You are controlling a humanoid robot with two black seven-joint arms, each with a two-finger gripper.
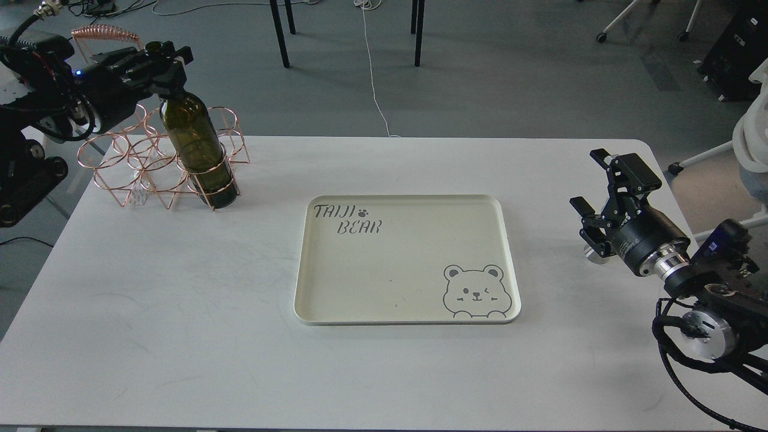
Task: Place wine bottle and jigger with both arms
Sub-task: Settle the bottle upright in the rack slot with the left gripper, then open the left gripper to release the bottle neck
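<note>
White tabletop (180,336) filling most of the view, grey floor beyond its far edge.

Cream rectangular tray (408,300) at centre, flat on the tabletop, printed "TAIJI BEAR" at its 10 o'clock corner and a winking bear at its 5 o'clock corner; nothing lying in it.

Copper wire rack (135,162) at 10 o'clock from the tray, near the tabletop's far left corner: a cluster of round rings with a coiled handle rising behind.

Left arm (42,90) entering from 9 o'clock, black, cabled, a small blue light showing on it.

Right arm (690,276) entering from 4 o'clock, silver wrist joints, white lettering on the black body.

Wine bottle (195,144), dark olive-green, no label, standing in the rack's ring nearest the tray, leaning slightly with its mouth toward 11 o'clock, base down on the tabletop, a copper ring around its lower body.

Left claw (161,63) closed around the bottle's neck just below the open mouth, gripping the wine bottle.

Right claw (594,189) at 3 o'clock from the tray, well apart from it, low over the tabletop's right edge, fingers spread wide, holding nothing.

Jigger (596,254), only a small shiny steel sliver visible under the right claw's body, on the tabletop at 3 o'clock from the tray; mostly hidden, shape hard to tell; not between the fingers.
</note>
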